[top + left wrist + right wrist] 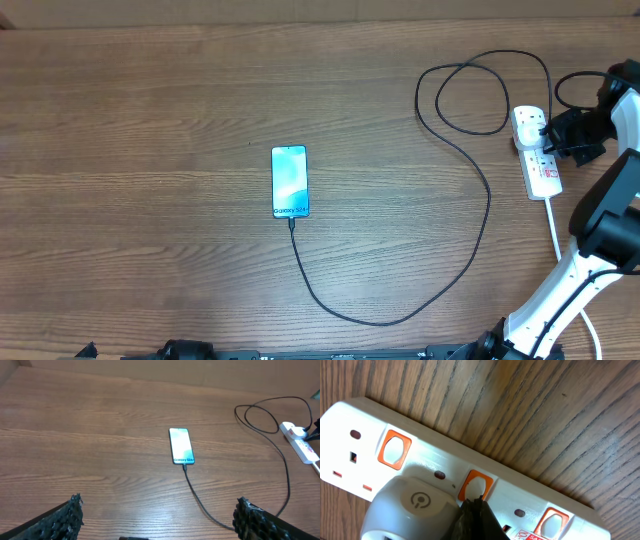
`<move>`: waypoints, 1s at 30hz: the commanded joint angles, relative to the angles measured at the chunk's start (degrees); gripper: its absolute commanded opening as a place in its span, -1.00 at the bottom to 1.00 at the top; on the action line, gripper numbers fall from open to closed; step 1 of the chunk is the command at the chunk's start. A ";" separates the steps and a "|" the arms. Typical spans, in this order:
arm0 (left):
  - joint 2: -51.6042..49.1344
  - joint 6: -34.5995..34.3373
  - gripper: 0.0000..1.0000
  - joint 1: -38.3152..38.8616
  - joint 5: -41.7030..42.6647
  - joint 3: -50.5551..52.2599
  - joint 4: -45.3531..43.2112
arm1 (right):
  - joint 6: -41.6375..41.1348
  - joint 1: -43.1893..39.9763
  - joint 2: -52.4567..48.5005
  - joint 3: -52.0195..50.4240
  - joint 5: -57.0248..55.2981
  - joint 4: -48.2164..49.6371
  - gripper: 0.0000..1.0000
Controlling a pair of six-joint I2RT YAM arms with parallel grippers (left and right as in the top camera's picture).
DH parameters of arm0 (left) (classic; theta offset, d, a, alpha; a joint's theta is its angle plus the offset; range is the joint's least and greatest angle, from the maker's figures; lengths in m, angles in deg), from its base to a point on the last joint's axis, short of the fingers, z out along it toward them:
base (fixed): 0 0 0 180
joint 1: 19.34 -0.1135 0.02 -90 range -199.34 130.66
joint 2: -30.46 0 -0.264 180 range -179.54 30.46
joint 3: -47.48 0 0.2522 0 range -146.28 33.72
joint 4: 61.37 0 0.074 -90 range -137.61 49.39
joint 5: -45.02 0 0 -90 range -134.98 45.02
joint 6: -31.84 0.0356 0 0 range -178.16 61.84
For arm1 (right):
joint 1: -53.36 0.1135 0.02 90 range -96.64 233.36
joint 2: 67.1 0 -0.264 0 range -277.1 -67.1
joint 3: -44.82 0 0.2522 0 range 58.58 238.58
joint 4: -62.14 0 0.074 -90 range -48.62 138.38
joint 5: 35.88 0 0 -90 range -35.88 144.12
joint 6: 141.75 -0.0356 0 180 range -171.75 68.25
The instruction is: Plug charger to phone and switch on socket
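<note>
The phone [289, 181] lies flat mid-table with its screen lit. The charger [470, 165], a thin black cable, meets the phone's bottom edge, loops across the wood and runs to the socket [537, 160] at the right. My right gripper [560, 135] is over the socket. In the right wrist view my right gripper [475, 502] is shut, with its tips on the middle orange-rimmed switch [479, 484] of the socket [520, 490]. The left gripper [160, 520] hangs open above bare wood, well short of the phone [181, 446] and the charger [285, 470].
A white adapter [412, 505] sits plugged in the socket just left of the shut fingertips. Two more orange-rimmed switches [394, 450] show on the strip. The socket's thick white cord [553, 225] runs toward the front right past the right arm's base.
</note>
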 commanded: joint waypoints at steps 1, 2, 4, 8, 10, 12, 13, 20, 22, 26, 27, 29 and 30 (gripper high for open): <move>0.55 -0.55 0.99 -0.46 -0.55 -0.11 0.07 | 0.52 0.22 -0.35 1.92 0.33 0.20 -0.92; 0.55 -0.55 0.99 -0.46 -0.57 -0.11 0.09 | 0.52 0.22 -0.35 1.92 0.31 0.22 -0.93; 0.55 -0.55 0.99 -0.46 -0.57 -0.11 0.07 | 0.55 0.15 -0.35 1.92 0.31 0.20 -0.92; 0.55 -0.55 0.99 -0.46 -0.55 -0.11 0.09 | 0.55 0.11 -0.39 1.88 0.28 0.79 -0.92; 0.55 -0.55 0.99 -0.46 -0.55 -0.11 0.09 | 0.55 0.11 -0.87 1.88 0.33 1.20 -0.92; 0.55 -0.52 0.99 -0.46 -0.57 -0.11 0.07 | 0.57 0.11 -1.88 1.86 0.33 1.14 -0.92; 0.55 -0.52 0.99 -0.46 -0.55 -0.11 0.07 | 0.55 0.11 -2.45 1.86 0.76 0.74 -0.92; 1.09 -0.55 0.99 -0.46 -0.57 -0.11 0.07 | 2.58 1.44 -3.89 1.95 1.84 -1.27 -0.92; 1.84 -0.55 0.99 -0.46 -0.57 -0.07 0.07 | 2.49 1.53 -3.91 1.86 1.86 -1.25 -0.92; 6.64 -0.55 0.99 -0.46 -0.55 0.02 0.07 | 3.74 1.51 -3.96 1.77 1.84 -0.74 -0.92; 8.07 -0.55 0.99 -0.46 -0.57 0.02 0.07 | 4.04 1.51 -4.02 1.77 1.84 -0.76 -0.92; 12.74 -0.55 0.99 -0.48 -0.55 0.00 0.07 | 5.22 1.53 -4.39 1.77 1.84 -1.09 -0.92; 14.12 -0.52 0.99 -0.48 -0.57 0.00 0.07 | 5.46 1.55 -4.79 1.77 1.86 -1.29 -0.92</move>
